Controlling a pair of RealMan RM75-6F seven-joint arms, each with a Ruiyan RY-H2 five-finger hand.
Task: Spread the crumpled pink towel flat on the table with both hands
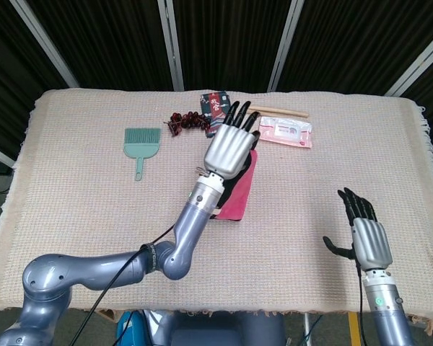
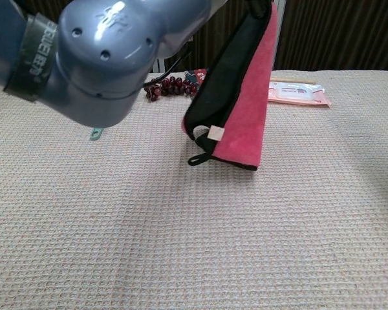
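Note:
My left hand (image 1: 231, 141) is raised high over the table's middle and holds the pink towel (image 1: 239, 193) by its top edge. The towel (image 2: 240, 103) hangs down folded, black backing to the left and pink face to the right, with a small tag and loop at its lower corner. Whether its bottom edge touches the cloth I cannot tell. In the chest view only the left arm (image 2: 110, 51) shows, filling the upper left; the hand itself is cut off at the top. My right hand (image 1: 365, 235) hovers at the near right edge, fingers spread, holding nothing.
Along the far side lie a green brush (image 1: 141, 141), a bunch of red grapes (image 1: 186, 122), a dark packet (image 1: 218, 114), wooden sticks (image 1: 274, 111) and a pink wipes pack (image 1: 285, 132). A beige woven cloth (image 1: 72, 202) covers the table.

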